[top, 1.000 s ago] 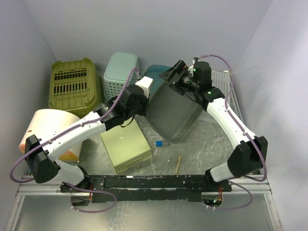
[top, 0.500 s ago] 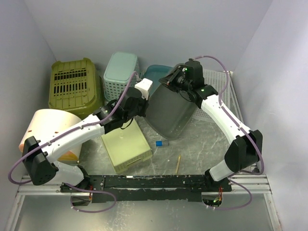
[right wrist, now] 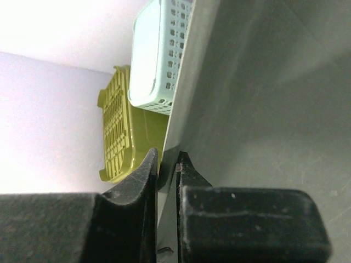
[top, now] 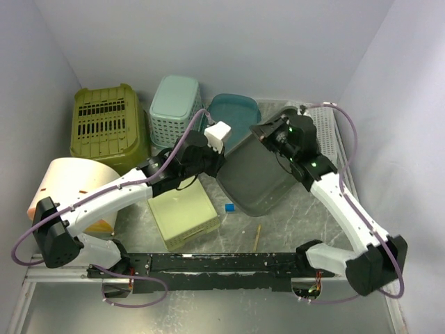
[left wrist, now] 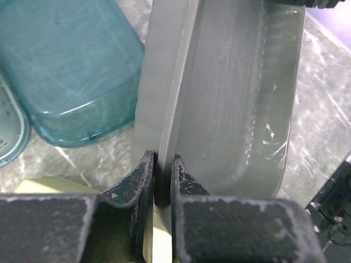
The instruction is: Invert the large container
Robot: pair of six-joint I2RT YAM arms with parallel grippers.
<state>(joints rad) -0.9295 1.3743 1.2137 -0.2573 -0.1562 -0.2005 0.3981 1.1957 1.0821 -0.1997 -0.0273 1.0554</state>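
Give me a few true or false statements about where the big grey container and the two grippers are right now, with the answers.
1. The left gripper and the right gripper each pinch the rim of the grey container. True.
2. The grey container rests flat, mouth down. False: it is tilted up, held by its rim between the two arms.
3. The small blue piece sits inside the grey container. False: it lies on the table, just outside the container's near edge.
4. The olive basket is at the back left. True.
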